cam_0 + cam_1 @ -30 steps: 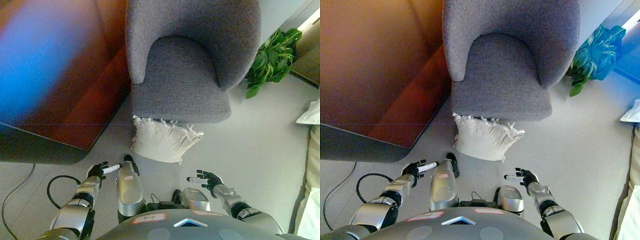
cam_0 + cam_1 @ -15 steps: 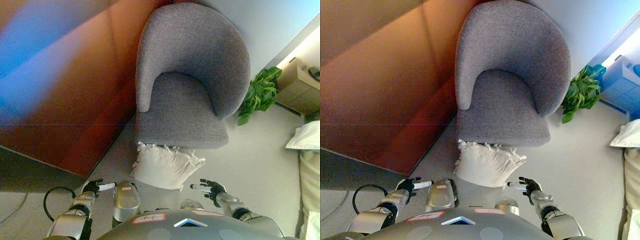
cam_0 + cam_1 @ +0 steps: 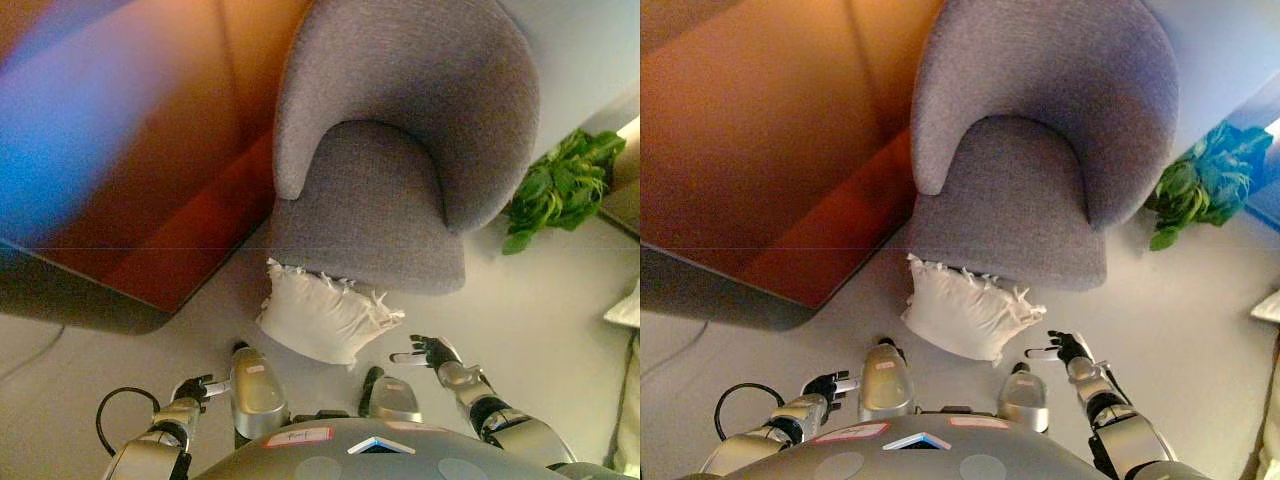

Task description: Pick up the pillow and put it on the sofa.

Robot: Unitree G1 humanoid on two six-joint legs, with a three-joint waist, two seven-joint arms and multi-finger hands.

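A cream pillow (image 3: 322, 315) with fringed edges lies on the floor, leaning against the front of a grey armchair (image 3: 385, 190). My right hand (image 3: 432, 352) hovers open just right of the pillow's lower right corner, fingers spread and pointing left. My left hand (image 3: 196, 388) is low at the lower left, well short of the pillow, its fingers loosely extended. Neither hand touches the pillow.
A reddish-brown wooden panel (image 3: 150, 180) fills the left side, its edge ending near the chair. A green potted plant (image 3: 560, 185) stands right of the armchair. Pale fabric (image 3: 1270, 305) shows at the far right edge.
The camera has shifted, so the whole scene sits differently. The right hand has come closer to the pillow's right corner. The left hand sits lower in view. The pillow has not moved.
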